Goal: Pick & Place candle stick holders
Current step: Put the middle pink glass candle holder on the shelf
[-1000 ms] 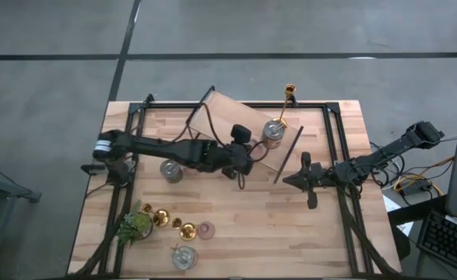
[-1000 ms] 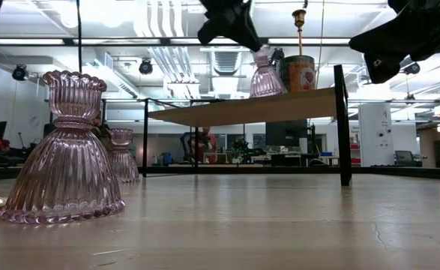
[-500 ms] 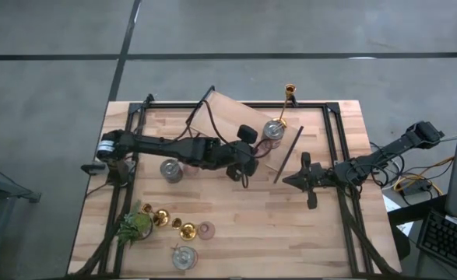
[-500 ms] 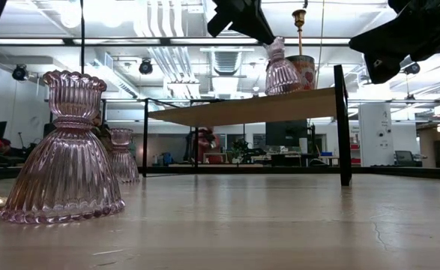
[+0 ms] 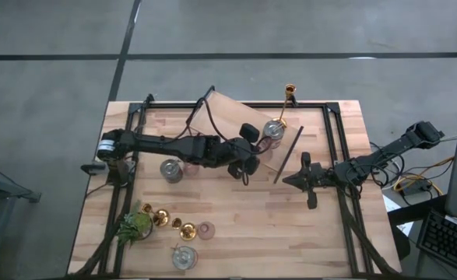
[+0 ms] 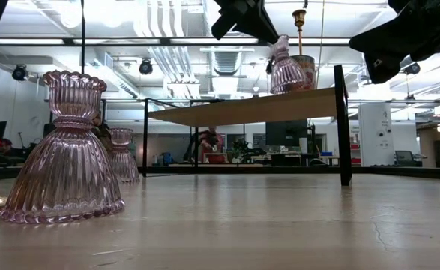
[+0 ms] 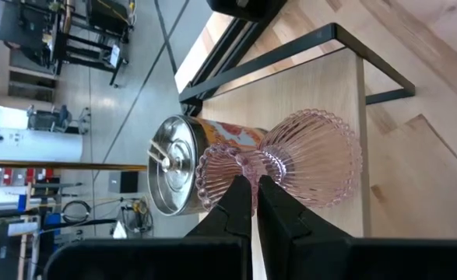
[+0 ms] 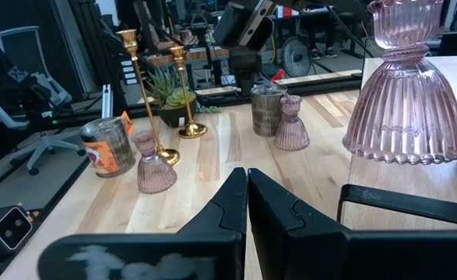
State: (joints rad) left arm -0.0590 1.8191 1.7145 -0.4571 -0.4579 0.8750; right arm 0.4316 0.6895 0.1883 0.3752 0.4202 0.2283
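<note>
- On a light wooden table (image 5: 290,225) with a black frame around it; grey concrete floor all round, and the low view looks into a big workshop with ceiling lights and ducts.
- A raised wooden shelf (image 5: 228,117) sits at the far side. On it: a squat silvery holder (image 5: 274,130) and a slim gold candlestick (image 5: 290,95) right at the far edge.
- Near-left corner is crowded: green plant (image 5: 135,225), two gold candlesticks (image 5: 162,218), a pink cup (image 5: 205,230) and a silvery one (image 5: 184,257). Another silvery holder (image 5: 171,169) stands mid-left, with a pink glass one right beside it.
- The middle and near-right of the table are bare wood.
- Left gripper (image 7: 251,194) is pinched tight on the rim of a pink glass holder (image 7: 290,167), just over the shelf, right beside the silvery one.
- Right gripper (image 5: 294,180) hovers right of centre, fingers fully together, holding nothing.
</note>
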